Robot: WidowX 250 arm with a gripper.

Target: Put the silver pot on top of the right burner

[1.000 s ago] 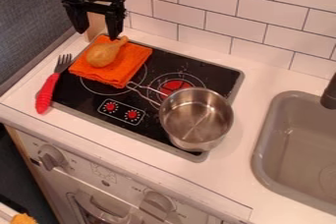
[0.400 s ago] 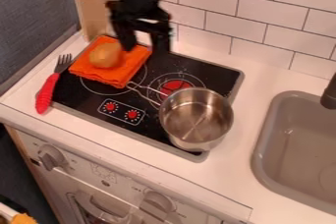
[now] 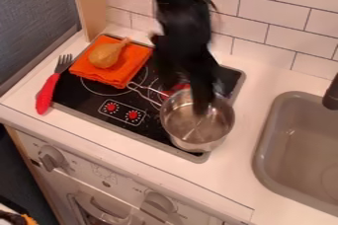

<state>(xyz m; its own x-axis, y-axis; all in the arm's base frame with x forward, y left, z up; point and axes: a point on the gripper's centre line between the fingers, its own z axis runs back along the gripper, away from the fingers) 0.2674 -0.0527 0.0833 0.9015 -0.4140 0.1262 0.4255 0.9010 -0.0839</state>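
The silver pot stood upright in the front right part of the black stove top, and from the camera it reached past the right edge of the stove top, in front of the counter. Its thin wire handle pointed to the back left and passed over the rings of the right burner. The pot body was in front of this burner and to its right, covering a part of the rings from the camera, so the pot was not centred on it.

The gripper hung down from the top edge of the view, over the back side of the pot. It was blurred, but its two fingers seemed to be spread, one of them near the burner and the other one in front of the inside of the pot. It was not clenched; whether it touched the pot, I could not tell.

At the back left of the stove top lay an orange cloth, and on the cloth there was a brown toy drumstick, with its narrow end to the back right. A fork with a red handle lay along the left edge of the stove top, its tines toward the back. Two red knob marks were in the front part of the stove top. On the right side, a grey sink was set in the counter, with a dark faucet at its far edge. White tiles covered the wall behind.
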